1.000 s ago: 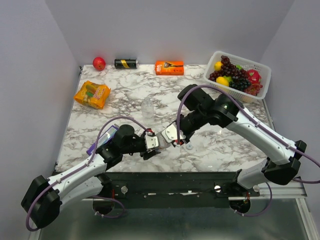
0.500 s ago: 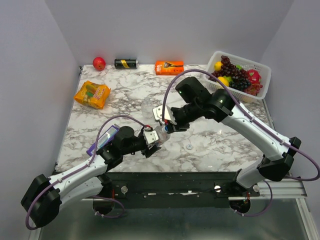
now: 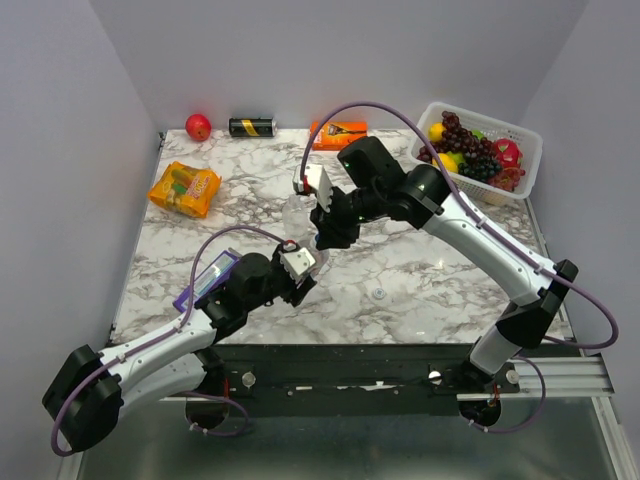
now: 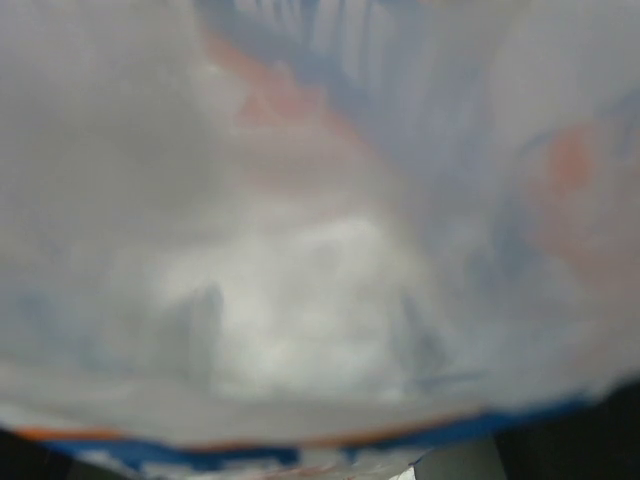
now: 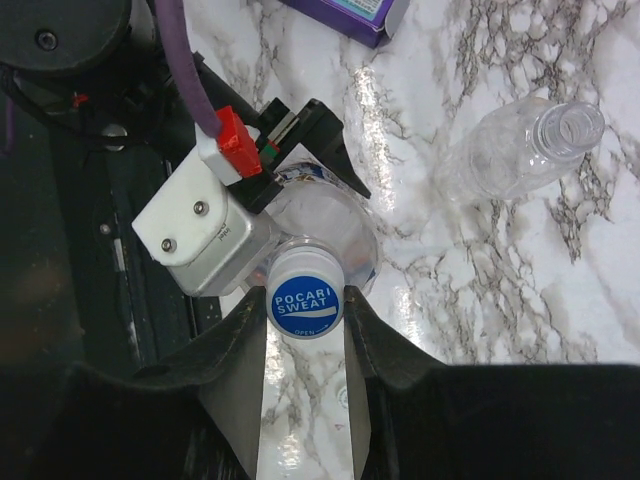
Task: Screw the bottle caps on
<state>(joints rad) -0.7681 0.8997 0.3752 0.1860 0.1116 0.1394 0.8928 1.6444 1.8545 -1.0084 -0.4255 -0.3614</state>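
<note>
Noted left gripper (image 3: 303,268) clamped around a clear bottle (image 5: 335,235), near front of marble table (image 3: 450,280). Found right gripper (image 3: 326,237) pinching blue cap (image 5: 305,305) directly over that bottle's mouth; could not judge whether seated. Recorded second bottle (image 5: 515,155) uncapped just beyond, whitish cap (image 3: 378,293) lying apart on the marble, to the right.

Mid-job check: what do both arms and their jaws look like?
The left arm and right arm have white links, black joint housings and looping purple cables. The left wrist carries a white block with a red connector; the right jaws are black.
</note>
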